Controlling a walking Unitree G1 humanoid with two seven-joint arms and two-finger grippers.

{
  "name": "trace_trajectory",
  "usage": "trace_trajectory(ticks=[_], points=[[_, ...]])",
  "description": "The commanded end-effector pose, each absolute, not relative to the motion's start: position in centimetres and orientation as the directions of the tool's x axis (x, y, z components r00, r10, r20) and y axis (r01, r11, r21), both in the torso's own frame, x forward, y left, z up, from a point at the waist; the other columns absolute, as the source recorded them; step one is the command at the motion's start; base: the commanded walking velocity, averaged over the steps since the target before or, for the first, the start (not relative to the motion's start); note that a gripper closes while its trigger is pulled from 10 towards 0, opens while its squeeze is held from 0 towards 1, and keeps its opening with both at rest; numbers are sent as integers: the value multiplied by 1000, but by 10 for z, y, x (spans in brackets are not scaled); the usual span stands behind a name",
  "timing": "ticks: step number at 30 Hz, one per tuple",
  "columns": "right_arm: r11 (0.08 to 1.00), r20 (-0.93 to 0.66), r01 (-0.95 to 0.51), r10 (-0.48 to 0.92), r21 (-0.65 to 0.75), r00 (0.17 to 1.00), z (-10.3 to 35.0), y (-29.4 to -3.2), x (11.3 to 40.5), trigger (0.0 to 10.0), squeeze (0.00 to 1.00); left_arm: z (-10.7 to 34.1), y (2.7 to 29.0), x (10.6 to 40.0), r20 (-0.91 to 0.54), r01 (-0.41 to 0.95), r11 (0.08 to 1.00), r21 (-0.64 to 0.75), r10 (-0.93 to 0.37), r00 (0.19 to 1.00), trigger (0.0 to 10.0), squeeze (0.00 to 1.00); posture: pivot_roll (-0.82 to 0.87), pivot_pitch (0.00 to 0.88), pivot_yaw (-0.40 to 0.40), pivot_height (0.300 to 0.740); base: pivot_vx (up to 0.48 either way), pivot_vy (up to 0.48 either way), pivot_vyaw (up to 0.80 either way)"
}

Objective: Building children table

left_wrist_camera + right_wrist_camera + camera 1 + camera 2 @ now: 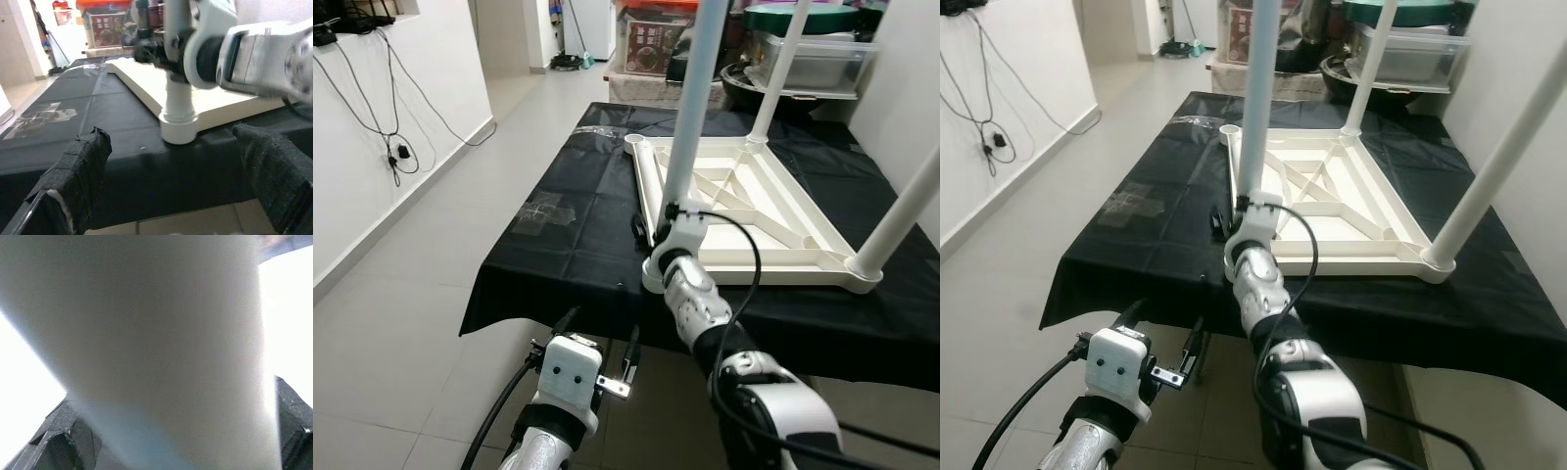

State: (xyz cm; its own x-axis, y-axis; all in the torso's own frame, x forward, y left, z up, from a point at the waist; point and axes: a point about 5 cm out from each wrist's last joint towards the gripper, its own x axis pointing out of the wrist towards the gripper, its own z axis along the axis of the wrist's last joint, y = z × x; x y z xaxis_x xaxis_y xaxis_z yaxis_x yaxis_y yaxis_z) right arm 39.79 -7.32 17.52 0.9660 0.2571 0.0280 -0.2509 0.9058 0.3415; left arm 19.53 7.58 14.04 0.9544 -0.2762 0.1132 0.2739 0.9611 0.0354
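Here, an upturned white tabletop (744, 211) is laid on the black-covered worktop (568, 215), with three legs standing in its corners. The nearest leg (690, 117) is gripped low down by the right hand (664, 217), apparently pinched, though its fingers are largely hidden. The left hand (171, 181) is held spread in front of the worktop's near edge.

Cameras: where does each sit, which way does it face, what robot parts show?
Head eyes: look forward and down at the upturned table top; both arms show, right gripper on the near leg.
Left wrist: in front of table edge, faces that leg's socket between open fingers.
Right wrist: pressed against the leg.
Shared: the near leg.
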Motion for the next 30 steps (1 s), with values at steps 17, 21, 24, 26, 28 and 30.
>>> trace_trajectory(ticks=[17,21,24,26,28,30], points=[[294,9,-930,953,222,303,182,-31,371,10000,0,138,74,195,104,285,958,30,-287,952,10000,0,119,31,-35,740,0,0,0],[253,-1,-943,966,218,259,181,-26,368,10000,0,137,74,195,104,284,958,30,-285,953,10000,0,119,31,-35,740,0,0,0],[287,-28,-942,958,173,286,179,-22,369,0,0,138,74,195,105,283,959,29,-285,953,10000,0,137,37,-35,740,0,0,0],[338,-46,-931,941,138,335,178,-20,370,0,0,138,73,194,105,283,959,28,-284,953,10000,0,135,38,-34,740,0,0,0],[429,-59,-899,903,91,425,177,-22,374,0,0,138,73,194,105,282,959,27,-283,953,10000,0,135,38,-34,740,0,0,0],[507,-62,-857,862,86,504,176,-25,378,0,0,138,73,194,105,282,959,27,-283,953,10000,0,135,38,-34,740,0,0,0]])
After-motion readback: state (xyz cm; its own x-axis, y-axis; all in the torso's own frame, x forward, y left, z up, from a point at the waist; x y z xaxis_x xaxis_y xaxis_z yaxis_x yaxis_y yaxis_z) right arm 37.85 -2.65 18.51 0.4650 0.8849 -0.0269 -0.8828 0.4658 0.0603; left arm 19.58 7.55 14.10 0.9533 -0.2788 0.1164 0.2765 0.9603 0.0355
